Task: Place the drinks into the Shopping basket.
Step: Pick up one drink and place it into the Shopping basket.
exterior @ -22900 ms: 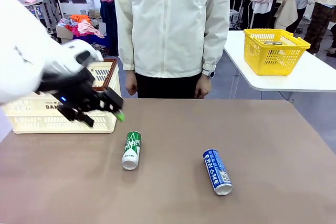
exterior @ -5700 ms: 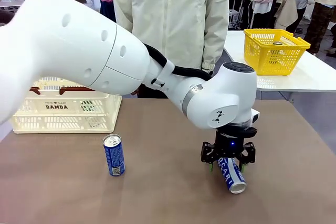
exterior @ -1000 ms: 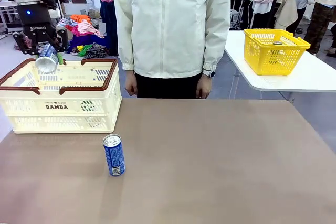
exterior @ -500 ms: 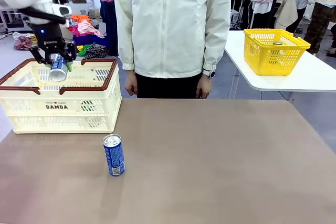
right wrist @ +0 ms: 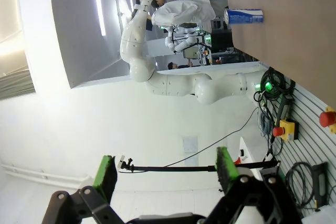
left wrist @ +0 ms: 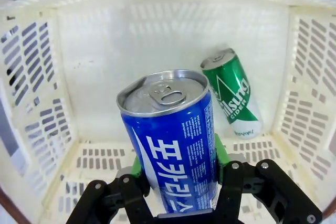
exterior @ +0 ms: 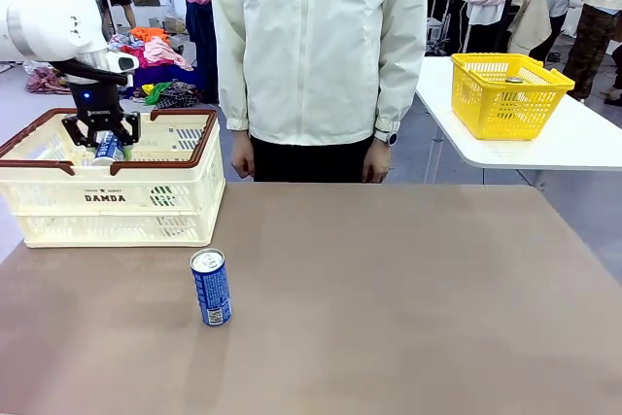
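left gripper (left wrist: 178,166): green pads clamped on held blue can (left wrist: 170,145)
held blue can: smooth aluminium, silver pull-tab top, white korean lettering, inside the basket walls
shopping basket (exterior: 117,203): cream plastic lattice, brown rim, "damda"
green can (left wrist: 233,98): lying on the basket floor, "cider"
standing blue can (exterior: 211,287): upright on the table (exterior: 389,289)
right gripper (right wrist: 165,169): jaws spread, empty

you're looking into the shopping basket (left wrist: 37,103), with cream lattice walls on every side. at lower centre the jaws clamp a blue can (left wrist: 176,150) with white lettering, green pads (left wrist: 220,153) against its sides and its silver top toward you. a green can (left wrist: 235,98) lies on the basket floor, right of centre.
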You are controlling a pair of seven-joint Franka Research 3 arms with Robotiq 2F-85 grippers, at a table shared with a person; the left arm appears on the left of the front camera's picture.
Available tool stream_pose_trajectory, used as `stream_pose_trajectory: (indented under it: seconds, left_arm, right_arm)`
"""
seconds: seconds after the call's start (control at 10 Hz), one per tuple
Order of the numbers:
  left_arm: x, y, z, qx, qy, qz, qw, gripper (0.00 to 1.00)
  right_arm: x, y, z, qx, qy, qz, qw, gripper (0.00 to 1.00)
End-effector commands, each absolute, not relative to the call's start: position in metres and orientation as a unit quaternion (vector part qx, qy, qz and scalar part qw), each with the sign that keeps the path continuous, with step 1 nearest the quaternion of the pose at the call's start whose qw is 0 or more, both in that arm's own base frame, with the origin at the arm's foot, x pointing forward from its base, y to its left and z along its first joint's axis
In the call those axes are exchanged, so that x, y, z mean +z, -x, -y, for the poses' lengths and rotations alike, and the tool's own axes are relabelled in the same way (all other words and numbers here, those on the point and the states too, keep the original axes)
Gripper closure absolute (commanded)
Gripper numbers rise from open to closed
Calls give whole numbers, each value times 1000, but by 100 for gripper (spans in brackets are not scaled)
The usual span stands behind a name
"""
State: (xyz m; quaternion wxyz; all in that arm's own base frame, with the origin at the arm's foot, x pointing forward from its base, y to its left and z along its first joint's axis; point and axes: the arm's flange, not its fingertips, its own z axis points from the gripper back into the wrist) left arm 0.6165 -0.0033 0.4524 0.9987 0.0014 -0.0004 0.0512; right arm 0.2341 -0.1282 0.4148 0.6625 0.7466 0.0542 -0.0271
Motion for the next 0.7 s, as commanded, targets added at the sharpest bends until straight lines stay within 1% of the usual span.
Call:
stream_pose_trajectory:
  seconds: [0.0, 0.1, 0.2, 0.3, 0.6]
  left_arm:
    - [458, -632, 2, 39, -10, 4, 999, 100]
    - [459, -634, 5, 36, -7, 13, 999, 91]
    - [458, -637, 6, 31, -7, 9, 999, 40]
    - [457, -639, 8, 27, -10, 3, 1000, 0]
    - [458, -635, 8, 26, -4, 4, 1000, 0]
  right_arm:
    - [421, -236, 127, -35, -750, -60, 658, 0]
    - [421, -236, 127, -35, -750, -60, 658, 0]
    - [421, -236, 127, -35, -750, -60, 658, 0]
    - [421, -236, 127, -35, -750, -60, 658, 0]
    - [421, -236, 127, -35, -750, -60, 658, 0]
